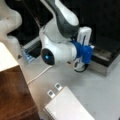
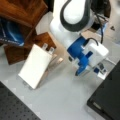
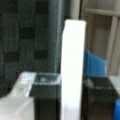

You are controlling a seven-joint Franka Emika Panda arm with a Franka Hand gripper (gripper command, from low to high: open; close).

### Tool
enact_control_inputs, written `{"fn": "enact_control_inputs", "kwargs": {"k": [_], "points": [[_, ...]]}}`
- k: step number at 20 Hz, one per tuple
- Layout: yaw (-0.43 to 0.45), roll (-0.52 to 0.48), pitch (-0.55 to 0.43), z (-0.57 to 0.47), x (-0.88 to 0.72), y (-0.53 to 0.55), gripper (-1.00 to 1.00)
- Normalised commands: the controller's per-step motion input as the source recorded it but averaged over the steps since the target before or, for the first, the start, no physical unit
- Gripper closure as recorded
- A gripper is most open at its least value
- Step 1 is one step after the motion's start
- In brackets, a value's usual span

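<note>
The gripper [image 2: 83, 70], blue at the wrist mount with pale fingers, hangs low over the grey tabletop [image 2: 62, 95], tipped sideways rather than pointing straight down. In the wrist view a tall white slab [image 3: 72, 70] stands upright right against the gripper's black finger blocks [image 3: 46, 100], but whether the fingers clamp it I cannot tell. Behind the gripper, the white box-shaped camera housing [image 2: 97, 52] sits on the blue mount [image 1: 83, 52], and the arm's fat white and grey joints [image 1: 58, 32] fold back above it, elbow high, with a glowing blue ring [image 1: 47, 57] on one joint.

Near the gripper, toward a front view's left, a flat white rectangular panel with two small metal clips [image 2: 35, 65] lies tilted apart from the dark brown wooden furniture [image 2: 22, 15]. In both front views a black raised platform [image 1: 106, 56] lies just beside the gripper on the opposite side from the panel. A thin white cable [image 1: 37, 75] trails over the tabletop between the arm and the wood.
</note>
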Motion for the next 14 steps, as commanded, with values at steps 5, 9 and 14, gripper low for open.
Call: {"fn": "enact_control_inputs", "kwargs": {"k": [5, 9, 14], "points": [[-0.036, 0.131, 0.023, 0.30, 0.04, 0.19, 1.00], [-0.099, 0.130, 0.073, 0.34, -0.02, 0.30, 1.00], [-0.154, 0.126, 0.123, 0.33, -0.14, 0.36, 1.00]]}}
